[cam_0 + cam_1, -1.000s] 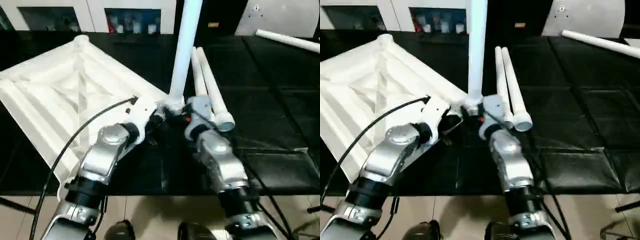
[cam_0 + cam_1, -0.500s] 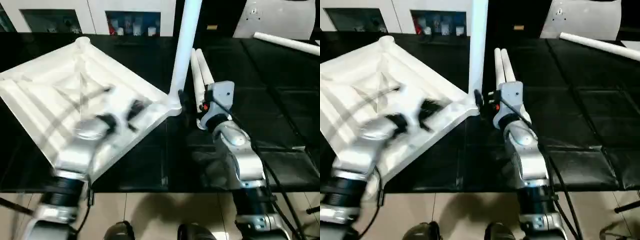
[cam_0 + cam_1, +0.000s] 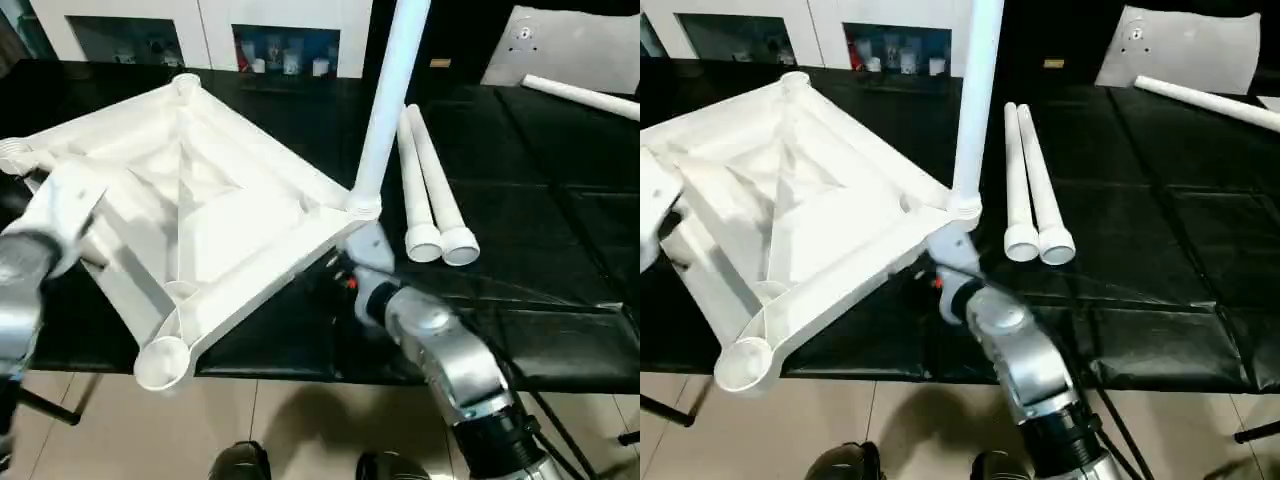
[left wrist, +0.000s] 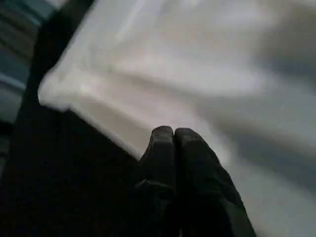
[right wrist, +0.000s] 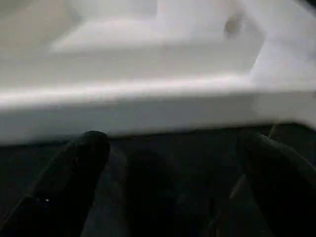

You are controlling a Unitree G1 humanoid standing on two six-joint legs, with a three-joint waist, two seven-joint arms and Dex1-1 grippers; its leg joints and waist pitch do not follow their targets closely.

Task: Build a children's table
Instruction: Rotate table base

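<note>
Table top (image 3: 200, 220) lay underside-up on the black worktop (image 3: 560, 230) — one leg (image 3: 385, 110) upright in its corner socket, two legs (image 3: 432, 190) beside. Left fingers (image 4: 173, 148) pressed together; right fingers (image 5: 89, 148) spread, seemingly just short of the top's edge.
</note>
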